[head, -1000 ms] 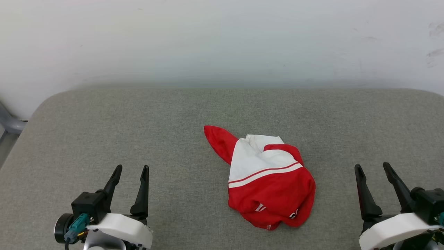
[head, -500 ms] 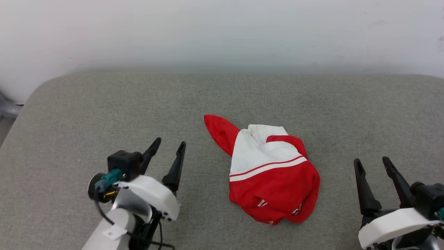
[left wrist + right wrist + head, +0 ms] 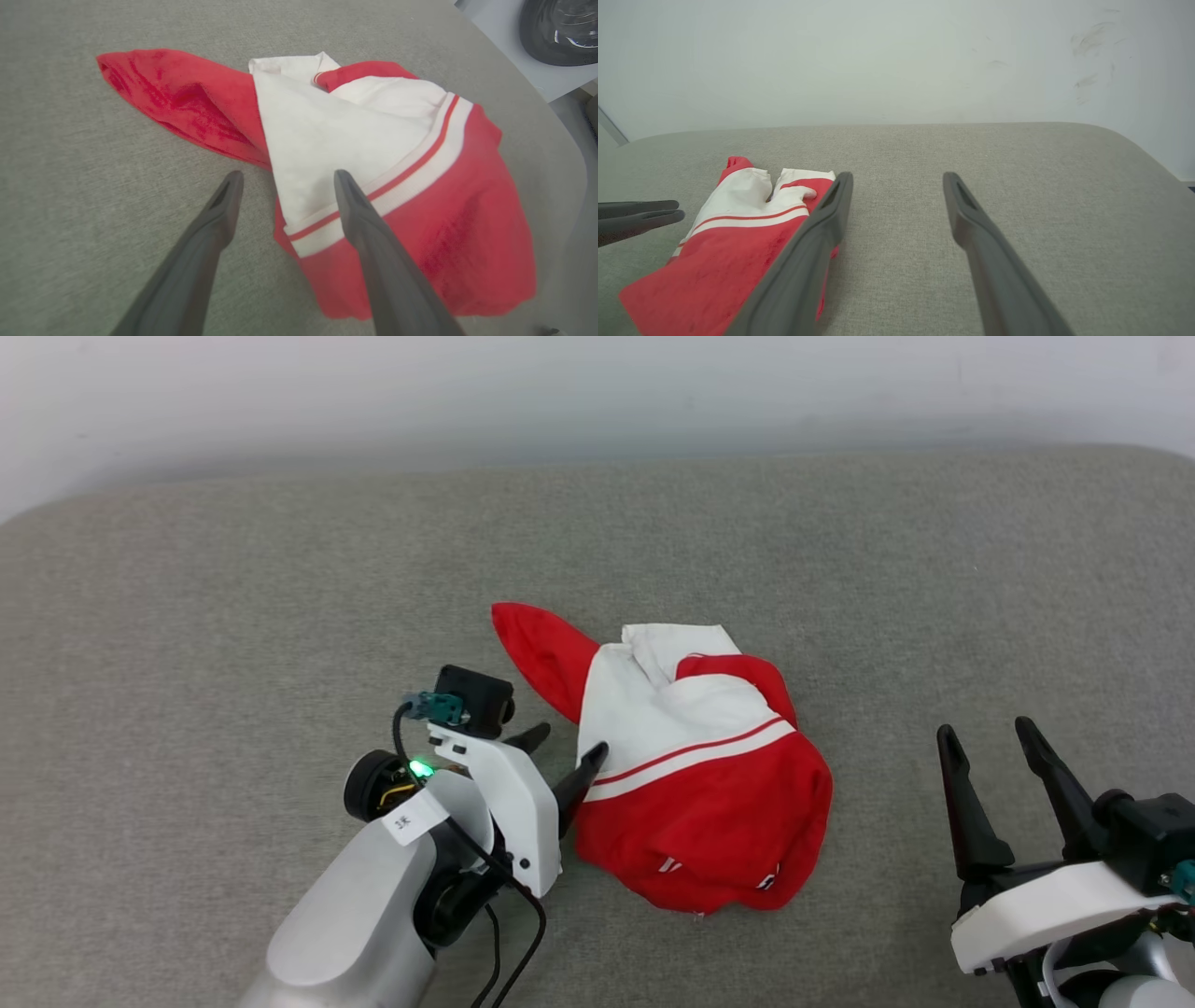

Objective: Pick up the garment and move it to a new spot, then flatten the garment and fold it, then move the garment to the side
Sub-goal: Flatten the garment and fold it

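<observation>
- Since it is soft, light cloth, the garment point(image 3: 700, 784) should go limp and droop when lifted; pinching a gathered fold or edge looks safest.
- Left fingers point(image 3: 581, 777), spread wide, straddle its white edge and hold nothing.
- Right fingers point(image 3: 962, 803) are wide too, well apart from it.
- It lies crumpled mid-table point(image 3: 233, 616): red, with a white panel and stripe trim.

white label point(image 3: 408, 820) on left forearm point(image 3: 350, 915), print too small to read
</observation>
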Tool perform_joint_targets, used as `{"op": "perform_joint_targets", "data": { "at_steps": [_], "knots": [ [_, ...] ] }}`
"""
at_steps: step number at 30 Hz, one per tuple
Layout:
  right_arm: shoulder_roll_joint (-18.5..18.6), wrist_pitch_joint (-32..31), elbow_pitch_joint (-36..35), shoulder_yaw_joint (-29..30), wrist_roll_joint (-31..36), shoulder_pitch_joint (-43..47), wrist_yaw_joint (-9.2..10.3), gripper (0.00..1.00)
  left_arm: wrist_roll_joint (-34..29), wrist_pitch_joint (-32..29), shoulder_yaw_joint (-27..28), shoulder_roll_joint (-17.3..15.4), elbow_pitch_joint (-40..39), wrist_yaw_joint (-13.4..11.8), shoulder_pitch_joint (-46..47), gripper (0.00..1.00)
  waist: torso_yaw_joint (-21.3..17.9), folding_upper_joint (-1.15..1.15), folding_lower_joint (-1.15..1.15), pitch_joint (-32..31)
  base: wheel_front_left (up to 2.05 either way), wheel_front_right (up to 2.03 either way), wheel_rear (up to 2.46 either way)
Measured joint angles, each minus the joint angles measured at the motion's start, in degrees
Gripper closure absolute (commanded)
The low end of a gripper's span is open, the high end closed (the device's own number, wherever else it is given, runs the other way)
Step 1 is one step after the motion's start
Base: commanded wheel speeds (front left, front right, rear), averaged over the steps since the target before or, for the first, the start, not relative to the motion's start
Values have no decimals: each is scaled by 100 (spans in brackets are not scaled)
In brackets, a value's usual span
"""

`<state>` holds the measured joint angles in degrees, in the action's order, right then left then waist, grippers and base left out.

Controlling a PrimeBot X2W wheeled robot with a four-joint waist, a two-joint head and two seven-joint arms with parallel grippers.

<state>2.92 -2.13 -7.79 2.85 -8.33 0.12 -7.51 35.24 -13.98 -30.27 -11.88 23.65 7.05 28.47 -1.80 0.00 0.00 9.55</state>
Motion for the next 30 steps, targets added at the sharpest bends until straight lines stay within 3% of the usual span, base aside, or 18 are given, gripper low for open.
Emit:
{"op": "perform_joint_targets", "data": {
  "at_steps": [13, 14, 16, 22, 30],
  "knots": [
    [0, 188, 226, -52, -89, -230, 0, 0, 499, -815, -1085, -215, 590, 36, 460, 0, -288, 0, 0, 432, 0, 0, 0],
    [0, 205, 236, -52, -91, -247, 0, 0, 547, -831, -1160, -221, 592, 36, 492, 22, -287, 0, 0, 441, 0, 0, 0],
    [0, 216, 268, -46, -122, -261, 0, 0, 587, -817, -1310, -258, 601, 36, 543, 100, -278, 0, 0, 446, 0, 0, 0],
    [0, 235, 367, -25, -154, -291, 0, 0, 463, -201, -1408, -274, 765, 45, 634, 100, -201, 0, 0, 355, 0, 0, 0],
    [0, 212, 452, 49, -188, -216, 0, 0, 359, 569, -1090, -504, 583, -256, 651, 100, 15, 0, 0, 51, 0, 0, 0]
  ]
}}
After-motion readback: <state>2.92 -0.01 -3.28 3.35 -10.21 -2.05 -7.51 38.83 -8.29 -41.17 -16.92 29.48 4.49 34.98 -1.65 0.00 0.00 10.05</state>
